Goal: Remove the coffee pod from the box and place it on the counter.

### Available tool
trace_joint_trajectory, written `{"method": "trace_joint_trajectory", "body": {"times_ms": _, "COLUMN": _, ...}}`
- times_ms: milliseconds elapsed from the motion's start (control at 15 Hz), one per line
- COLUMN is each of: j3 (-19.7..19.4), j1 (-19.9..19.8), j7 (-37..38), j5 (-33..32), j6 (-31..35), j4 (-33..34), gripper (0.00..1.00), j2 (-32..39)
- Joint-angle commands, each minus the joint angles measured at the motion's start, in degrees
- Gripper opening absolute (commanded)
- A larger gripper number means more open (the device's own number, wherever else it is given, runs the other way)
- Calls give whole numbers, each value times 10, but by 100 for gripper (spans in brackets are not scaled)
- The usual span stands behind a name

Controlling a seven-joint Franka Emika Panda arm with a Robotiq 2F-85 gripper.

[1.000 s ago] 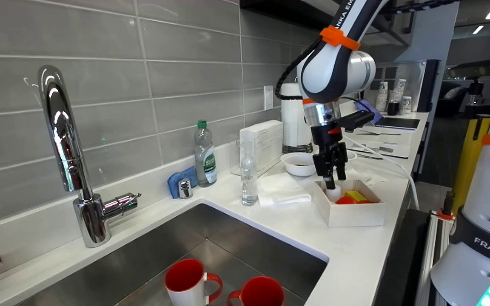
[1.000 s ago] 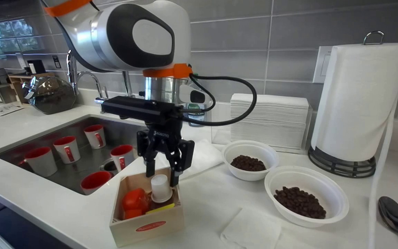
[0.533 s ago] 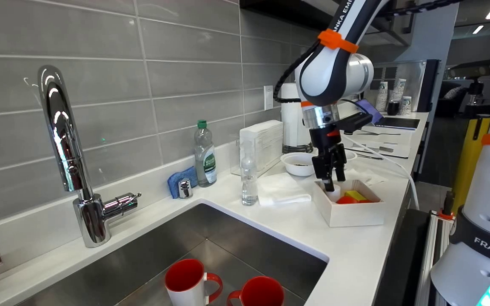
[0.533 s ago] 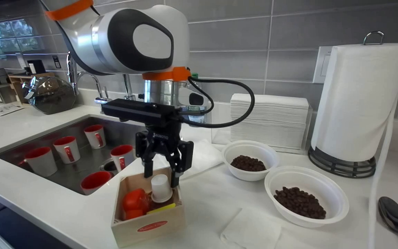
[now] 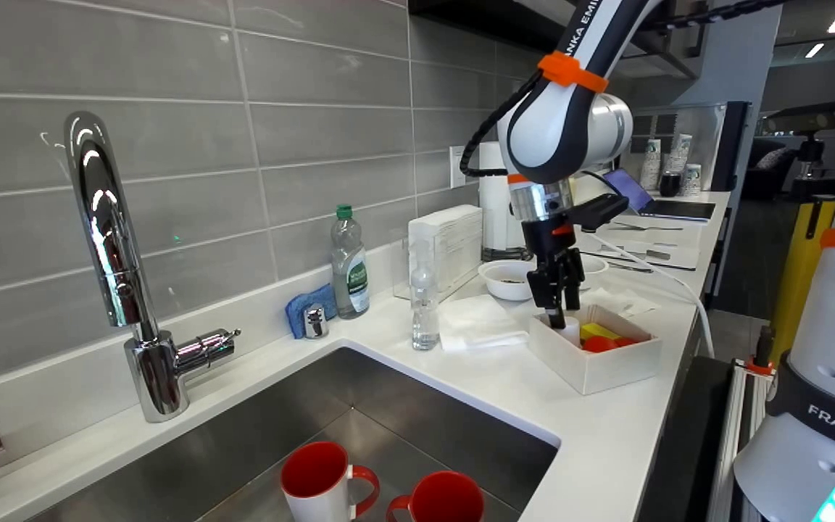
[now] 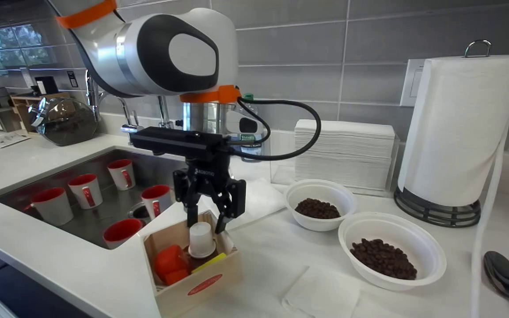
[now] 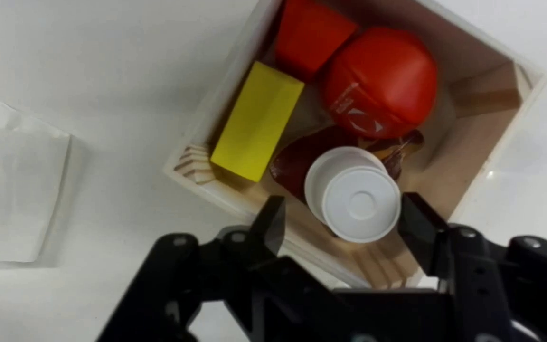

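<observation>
The coffee pod (image 7: pixel 361 206), small, white and round, stands upside down inside the box, as an exterior view (image 6: pixel 202 240) shows. The shallow pale box (image 6: pixel 223 282) stands on the white counter (image 6: pixel 263 287); its wall also shows in an exterior view (image 5: pixel 617 370) and in the wrist view (image 7: pixel 473 156). My gripper (image 7: pixel 342 202) points down over the box with its fingers either side of the pod. It is open. In the wrist view the right finger is at or against the pod's edge; a gap separates the left finger from it.
The box also holds a red round piece (image 7: pixel 382 80), a red block (image 7: pixel 311 38) and a yellow block (image 7: pixel 258 121). Bowls of beans (image 6: pixel 320 207) and a napkin (image 6: pixel 323 291) lie beside it. The sink (image 5: pixel 388 442) with mugs and a clear bottle (image 5: pixel 425 312) are near.
The box has turned on the counter, its contents turning with it. My gripper has moved slightly towards the sink side and a little lower. The pod stays between the fingers.
</observation>
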Motion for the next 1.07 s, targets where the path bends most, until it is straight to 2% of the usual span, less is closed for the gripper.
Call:
{"method": "trace_joint_trajectory", "body": {"times_ms": 0, "j3": 4, "j1": 5, "j7": 1, "j5": -8, "j6": 19, "j4": 0, "gripper": 59, "j2": 21}}
{"method": "trace_joint_trajectory", "body": {"times_ms": 267, "j3": 9, "j1": 8, "j7": 8, "j5": -8, "j6": 10, "j4": 1, "gripper": 62, "j2": 17}}
{"method": "trace_joint_trajectory", "body": {"times_ms": 467, "j3": 14, "j1": 10, "j7": 14, "j5": -2, "j6": -3, "j4": 1, "gripper": 67, "j2": 3}}
{"method": "trace_joint_trajectory", "body": {"times_ms": 800, "j3": 23, "j1": 16, "j7": 33, "j5": 0, "j6": -38, "j4": 4, "gripper": 61, "j2": -26}}
{"method": "trace_joint_trajectory", "body": {"times_ms": 1000, "j3": 28, "j1": 18, "j7": 51, "j5": -5, "j6": -61, "j4": 6, "gripper": 62, "j2": -45}}
